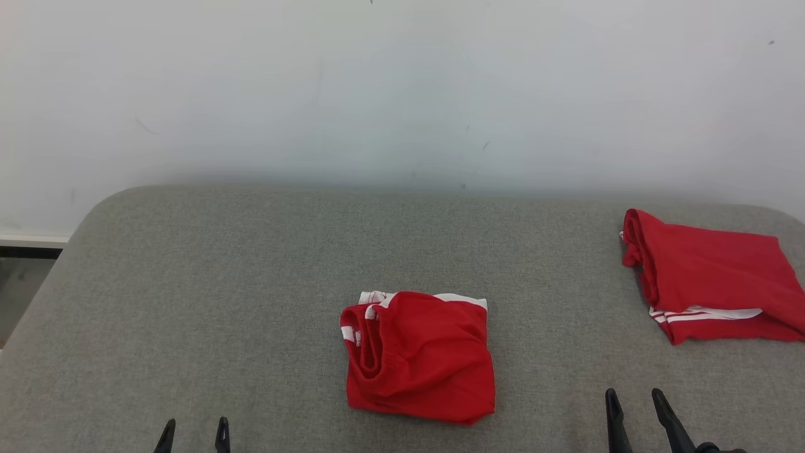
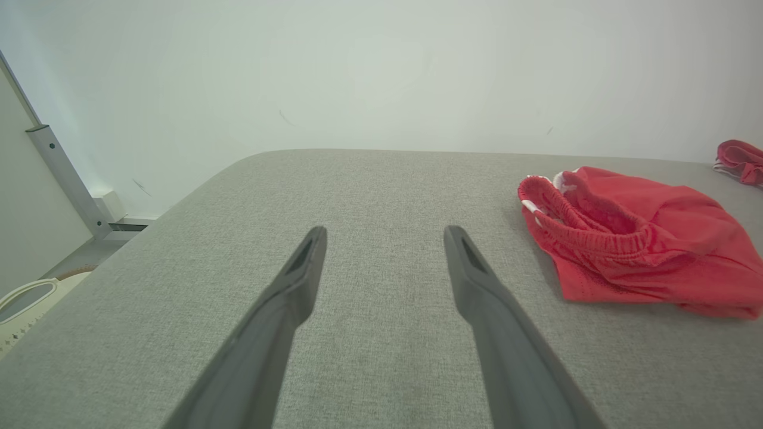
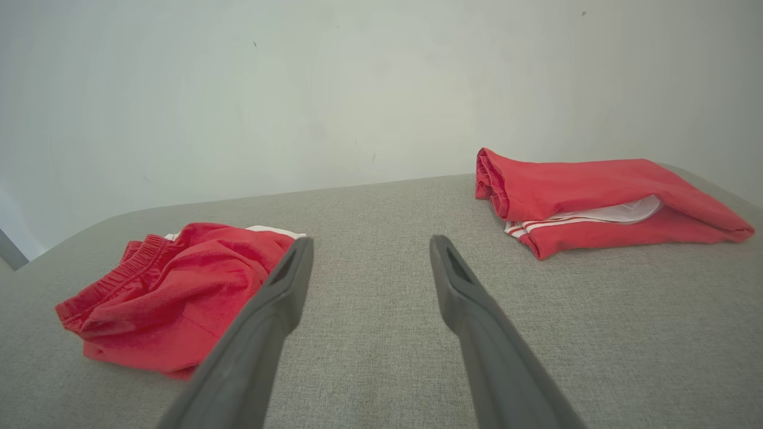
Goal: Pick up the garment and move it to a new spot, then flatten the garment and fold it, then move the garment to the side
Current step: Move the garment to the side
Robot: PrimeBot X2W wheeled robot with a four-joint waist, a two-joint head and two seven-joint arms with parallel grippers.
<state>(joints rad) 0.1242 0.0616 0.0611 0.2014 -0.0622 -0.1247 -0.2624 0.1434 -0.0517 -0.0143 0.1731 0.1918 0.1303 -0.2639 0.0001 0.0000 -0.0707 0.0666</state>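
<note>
Grey padded surface (image 1: 188, 283), white wall (image 1: 377, 94) behind. The red garment (image 1: 421, 358) sits mid-surface, looks roughly folded already. Left end effector (image 1: 195, 423) and right end effector (image 1: 633, 395) both spread wide, empty, near edge. Next up I'd guess: grab it and slide it aside, by the other folded garment (image 1: 710, 277)

Soft matt red cloth garment (image 1: 420, 358) with elastic ribbed waistband on coarse grey woven fabric surface (image 1: 220, 302); smooth matt wall (image 1: 402, 88).
</note>
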